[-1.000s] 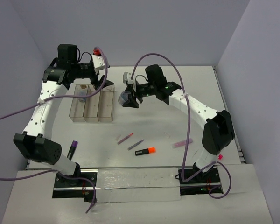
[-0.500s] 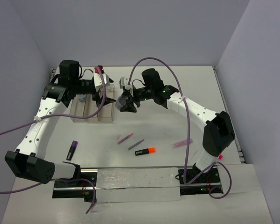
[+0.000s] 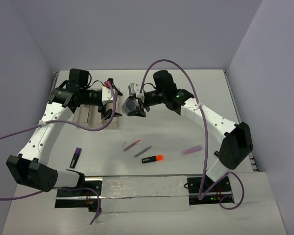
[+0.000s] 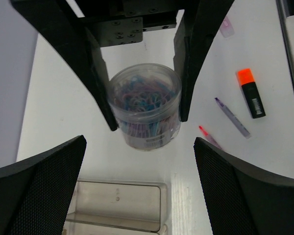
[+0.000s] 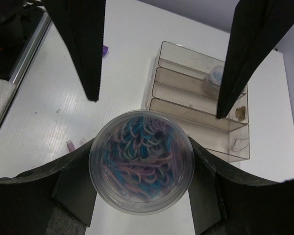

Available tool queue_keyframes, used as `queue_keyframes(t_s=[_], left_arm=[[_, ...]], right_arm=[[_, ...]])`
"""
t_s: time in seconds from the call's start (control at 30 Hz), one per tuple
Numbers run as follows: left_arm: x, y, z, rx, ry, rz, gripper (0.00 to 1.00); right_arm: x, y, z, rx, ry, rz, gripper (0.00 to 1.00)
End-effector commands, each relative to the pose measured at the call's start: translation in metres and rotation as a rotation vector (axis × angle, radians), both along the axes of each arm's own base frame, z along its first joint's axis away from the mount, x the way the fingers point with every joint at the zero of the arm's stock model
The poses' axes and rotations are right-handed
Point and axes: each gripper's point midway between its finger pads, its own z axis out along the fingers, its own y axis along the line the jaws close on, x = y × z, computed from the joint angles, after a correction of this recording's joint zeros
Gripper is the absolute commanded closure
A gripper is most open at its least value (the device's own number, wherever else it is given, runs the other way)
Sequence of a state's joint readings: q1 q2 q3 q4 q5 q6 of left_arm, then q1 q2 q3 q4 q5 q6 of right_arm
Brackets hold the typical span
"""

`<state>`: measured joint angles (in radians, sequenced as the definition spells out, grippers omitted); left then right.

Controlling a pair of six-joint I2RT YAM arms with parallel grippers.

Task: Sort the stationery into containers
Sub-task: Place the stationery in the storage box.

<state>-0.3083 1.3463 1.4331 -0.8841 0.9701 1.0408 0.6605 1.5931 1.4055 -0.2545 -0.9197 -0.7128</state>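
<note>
Closing in since a second ago, my wide-open left gripper (image 3: 109, 99) now faces the paper-clip tub (image 4: 144, 105) clamped in my right gripper (image 3: 134, 104), seemingly for a handover.

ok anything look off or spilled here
Nothing is spilled or broken. The tub of paper clips is clamped in the right gripper next to the tray, with its clips all inside. The open left gripper faces it. The pens lie loose on the table, not yet sorted.
</note>
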Motion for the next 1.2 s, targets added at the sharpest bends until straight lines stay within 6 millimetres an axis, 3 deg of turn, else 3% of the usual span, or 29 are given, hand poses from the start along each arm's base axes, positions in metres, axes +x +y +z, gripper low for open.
queue_keyframes(t_s=[0.0, 0.33, 0.5, 0.77, 0.9, 0.97, 1.03, 1.17], left_arm=[[-0.003, -0.018, 0.002, -0.072, 0.046, -0.030, 0.01], [0.004, -0.027, -0.003, -0.086, 0.066, -0.002, 0.02], [0.007, -0.027, -0.004, -0.077, 0.070, 0.012, 0.16], [0.004, -0.026, -0.008, -0.064, 0.076, 0.021, 0.27], [0.007, -0.029, -0.007, -0.064, 0.073, 0.044, 0.38], [0.009, -0.030, -0.004, -0.074, 0.079, 0.057, 0.36], [0.012, -0.033, 0.005, -0.107, 0.125, 0.090, 0.18], [0.010, -0.037, 0.022, -0.173, 0.238, 0.126, 0.07]], right_arm=[[-0.006, 0.001, 0.030, 0.053, -0.085, 0.032, 0.92], [-0.010, 0.002, 0.035, 0.050, -0.108, 0.035, 0.92], [-0.011, 0.002, 0.036, 0.043, -0.121, 0.032, 0.92], [-0.006, 0.005, 0.039, 0.043, -0.090, 0.003, 0.94], [-0.003, 0.007, 0.041, 0.042, -0.071, -0.011, 0.96], [-0.004, 0.008, 0.041, 0.042, -0.073, -0.013, 0.96], [-0.004, 0.006, 0.039, 0.040, -0.082, -0.023, 0.96], [-0.001, 0.004, 0.029, 0.017, -0.091, -0.042, 0.96]])
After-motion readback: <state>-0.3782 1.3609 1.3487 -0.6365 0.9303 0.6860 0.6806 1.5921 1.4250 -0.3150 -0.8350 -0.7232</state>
